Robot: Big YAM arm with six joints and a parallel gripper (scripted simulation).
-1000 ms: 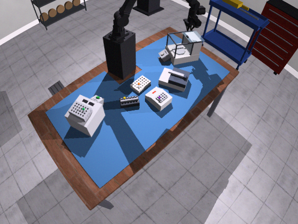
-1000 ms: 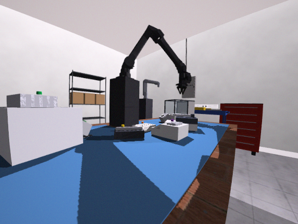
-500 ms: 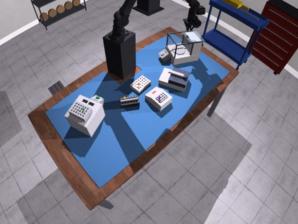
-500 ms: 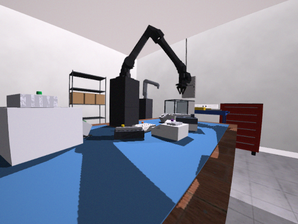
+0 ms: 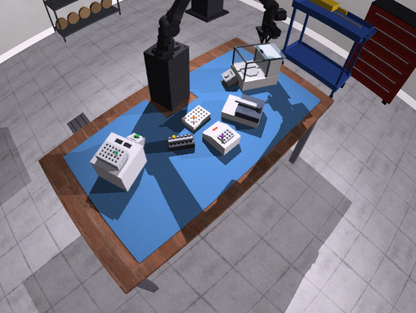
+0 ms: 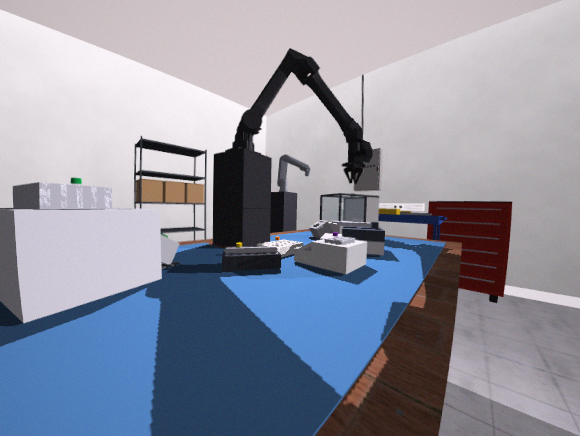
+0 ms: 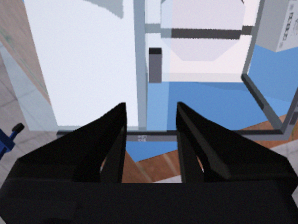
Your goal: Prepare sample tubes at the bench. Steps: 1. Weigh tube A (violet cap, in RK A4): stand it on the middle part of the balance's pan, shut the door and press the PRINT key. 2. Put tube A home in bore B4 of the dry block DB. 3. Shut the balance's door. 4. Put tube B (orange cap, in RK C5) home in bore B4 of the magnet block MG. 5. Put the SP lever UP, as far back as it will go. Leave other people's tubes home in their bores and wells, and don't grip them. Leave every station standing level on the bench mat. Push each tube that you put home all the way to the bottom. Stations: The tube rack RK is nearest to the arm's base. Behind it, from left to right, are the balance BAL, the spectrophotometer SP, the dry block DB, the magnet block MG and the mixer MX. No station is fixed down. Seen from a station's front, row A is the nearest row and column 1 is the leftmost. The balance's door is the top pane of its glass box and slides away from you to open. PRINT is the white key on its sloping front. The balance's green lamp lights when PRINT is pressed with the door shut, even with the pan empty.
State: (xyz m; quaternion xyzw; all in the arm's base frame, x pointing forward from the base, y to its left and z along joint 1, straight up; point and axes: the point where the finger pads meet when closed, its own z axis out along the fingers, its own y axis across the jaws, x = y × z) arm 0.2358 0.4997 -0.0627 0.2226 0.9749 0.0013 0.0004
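Gripper (image 5: 265, 40) (image 6: 353, 180) (image 7: 151, 111) part-open and holding nothing, it hangs above the balance (image 5: 259, 83) (image 6: 372, 216) (image 7: 142, 135), whose door (image 5: 270, 51) (image 7: 90, 65) stands open. Violet-capped tube A (image 5: 222, 136) (image 6: 335, 234) sits in the dry block (image 5: 219, 140) (image 6: 331, 255), so shutting the door seems in hand; next, lower to its handle (image 7: 155, 66) and draw it closed.

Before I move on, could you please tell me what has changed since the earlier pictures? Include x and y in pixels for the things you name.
Nothing on the bench has visibly changed. The tool (image 5: 265, 41) (image 6: 353, 180) (image 7: 151, 111) hangs over the balance (image 5: 252, 85) as before, holding nothing. The door (image 5: 271, 52) (image 7: 85, 65), violet cap (image 5: 222, 136) (image 6: 335, 234) and orange cap (image 5: 194, 117) (image 6: 277, 238) stayed put.
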